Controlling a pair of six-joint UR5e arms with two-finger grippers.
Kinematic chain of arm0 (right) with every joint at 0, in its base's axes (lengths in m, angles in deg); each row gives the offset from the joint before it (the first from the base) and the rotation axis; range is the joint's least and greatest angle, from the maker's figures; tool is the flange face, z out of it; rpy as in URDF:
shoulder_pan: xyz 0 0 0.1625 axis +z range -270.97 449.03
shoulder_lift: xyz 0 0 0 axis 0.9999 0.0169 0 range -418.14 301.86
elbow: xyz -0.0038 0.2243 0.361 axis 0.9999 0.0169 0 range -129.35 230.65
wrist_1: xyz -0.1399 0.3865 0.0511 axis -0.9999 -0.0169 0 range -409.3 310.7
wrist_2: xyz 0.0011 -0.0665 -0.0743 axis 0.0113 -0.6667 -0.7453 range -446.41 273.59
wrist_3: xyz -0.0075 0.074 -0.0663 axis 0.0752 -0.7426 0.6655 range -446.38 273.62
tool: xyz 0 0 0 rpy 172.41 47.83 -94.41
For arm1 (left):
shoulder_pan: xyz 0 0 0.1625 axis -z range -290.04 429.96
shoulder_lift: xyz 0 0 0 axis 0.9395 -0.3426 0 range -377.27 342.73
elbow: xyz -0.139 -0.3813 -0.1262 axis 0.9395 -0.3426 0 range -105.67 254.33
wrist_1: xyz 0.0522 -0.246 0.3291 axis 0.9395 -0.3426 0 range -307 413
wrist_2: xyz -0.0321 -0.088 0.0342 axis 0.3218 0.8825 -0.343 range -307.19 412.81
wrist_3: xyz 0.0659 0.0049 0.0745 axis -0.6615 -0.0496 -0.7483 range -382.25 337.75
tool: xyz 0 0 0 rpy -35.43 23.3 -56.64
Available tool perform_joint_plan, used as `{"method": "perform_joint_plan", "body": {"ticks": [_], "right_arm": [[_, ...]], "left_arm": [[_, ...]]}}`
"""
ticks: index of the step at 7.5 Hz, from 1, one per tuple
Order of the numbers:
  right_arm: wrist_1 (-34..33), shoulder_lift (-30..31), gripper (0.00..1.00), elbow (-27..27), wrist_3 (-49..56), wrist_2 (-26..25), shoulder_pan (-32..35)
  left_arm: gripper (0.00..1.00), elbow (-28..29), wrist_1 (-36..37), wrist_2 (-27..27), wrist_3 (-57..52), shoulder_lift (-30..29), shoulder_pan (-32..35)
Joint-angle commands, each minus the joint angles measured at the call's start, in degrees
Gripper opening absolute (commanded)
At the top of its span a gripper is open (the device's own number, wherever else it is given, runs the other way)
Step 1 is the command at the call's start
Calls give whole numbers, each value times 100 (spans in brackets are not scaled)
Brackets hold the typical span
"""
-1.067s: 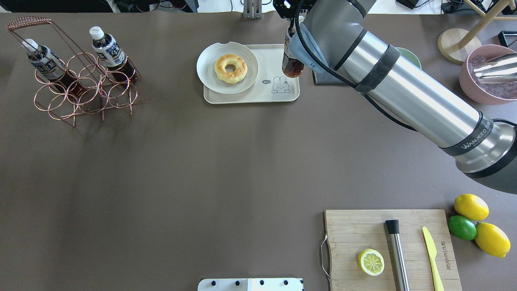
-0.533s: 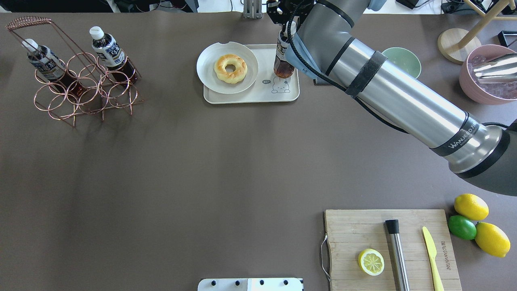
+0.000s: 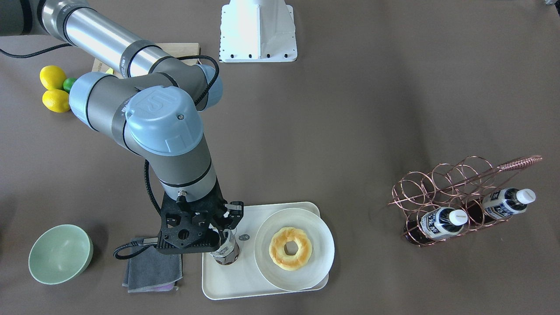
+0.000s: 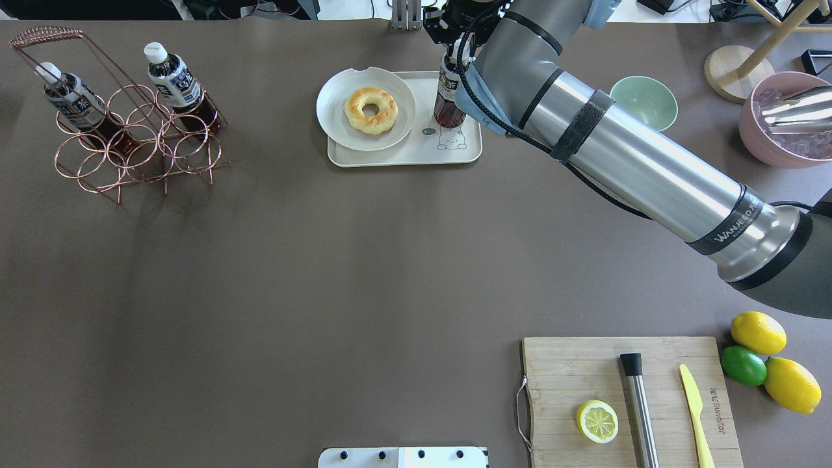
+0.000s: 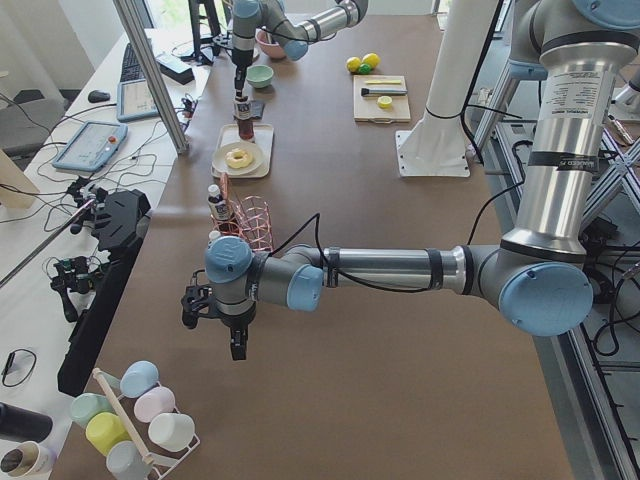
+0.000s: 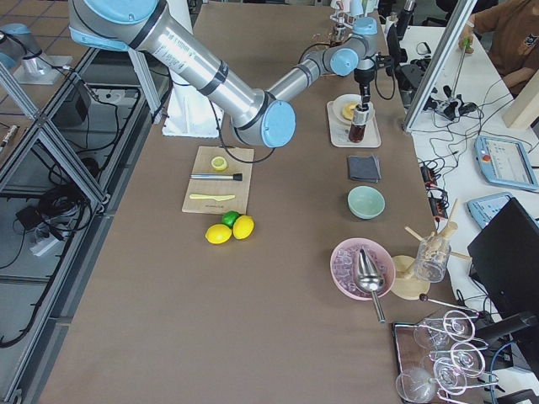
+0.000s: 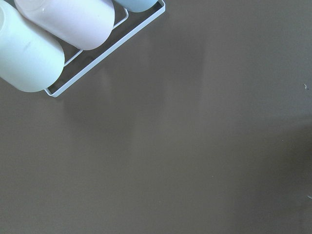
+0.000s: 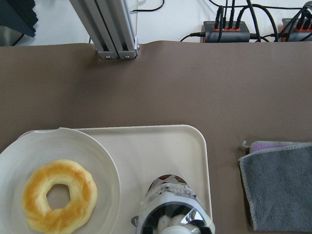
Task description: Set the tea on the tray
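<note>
Tea (image 4: 448, 97) upright over tray (image 4: 403, 155), upper centre of overhead view, just above bear drawing (image 4: 452, 138); base contact unclear | right gripper (image 3: 225, 238) pinching its top | I'd lower straight, clear of plate (image 4: 328, 107), releasing only once seated | left gripper (image 5: 236, 345): jaws, cannot tell.

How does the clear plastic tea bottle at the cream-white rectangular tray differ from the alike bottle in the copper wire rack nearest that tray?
The tray bottle is clamped at its top by the right gripper, over the tray; the rack bottle stands untouched in a ring of the copper rack. The tray bottle's cap is hidden by the gripper; the rack bottle's white cap shows. Both hold dark tea and carry white-and-blue labels.
</note>
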Motion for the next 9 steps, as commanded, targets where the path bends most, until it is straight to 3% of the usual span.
{"method": "perform_joint_plan", "body": {"ticks": [1,4,5,7,8,9], "right_arm": [[152,20,100,-2,6,-29,-7],[-22,-77,100,-264,-90,171,98],[-589,-77,100,-736,-108,469,246],[-1863,228,100,-2262,-117,604,309],[-2426,526,100,-2957,-100,534,344],[-2580,1269,100,-3634,66,464,457]], "left_arm": [[98,16,8,0,14,-40,0],[98,16,17,0,14,-40,0],[98,16,17,0,14,-40,0],[98,16,17,0,5,-49,0],[98,16,-1,0,14,-40,0],[98,16,-1,0,14,-40,0]]}}
